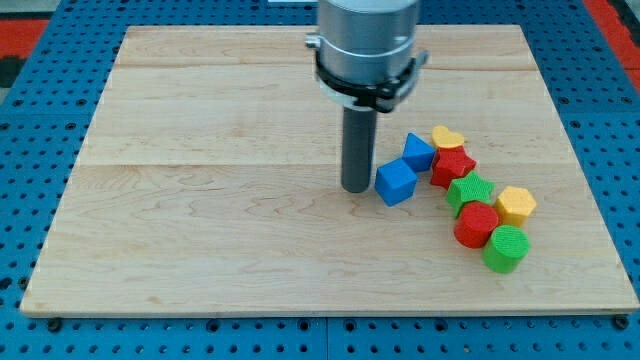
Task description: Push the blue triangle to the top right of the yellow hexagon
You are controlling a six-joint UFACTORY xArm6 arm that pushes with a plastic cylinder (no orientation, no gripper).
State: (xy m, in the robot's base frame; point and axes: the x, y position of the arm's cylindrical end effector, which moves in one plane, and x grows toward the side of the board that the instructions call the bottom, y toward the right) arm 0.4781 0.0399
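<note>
The wooden tabletop [200, 230] is filling most of the view, sitting on a blue perforated base [20, 150]. No brand, label or writing is readable anywhere.

The arm's grey cylindrical housing [365, 40] is hanging down from the view's top, with the dark rod below it. There are no jaws on this arm, so no open or closed state is applying; my tip [356, 189] is resting on the tabletop.

All blocks are lying toward the view's right of my tip. The blue cube [396, 182] is sitting just beside my tip, touching or nearly so; I cannot tell which. The blue triangle [417, 151] is sitting just up and right of the cube, close against it.

Further right, a chain is running down toward the view's bottom right: a yellow heart [447, 137], a red block [454, 166] below it, a green block [470, 191], a red block with a rounded top [476, 224], and a green cylinder [506, 247]. The yellow hexagon [516, 205] is sitting at the right of this chain, well apart from my tip. The blue triangle is lying to its upper left.
</note>
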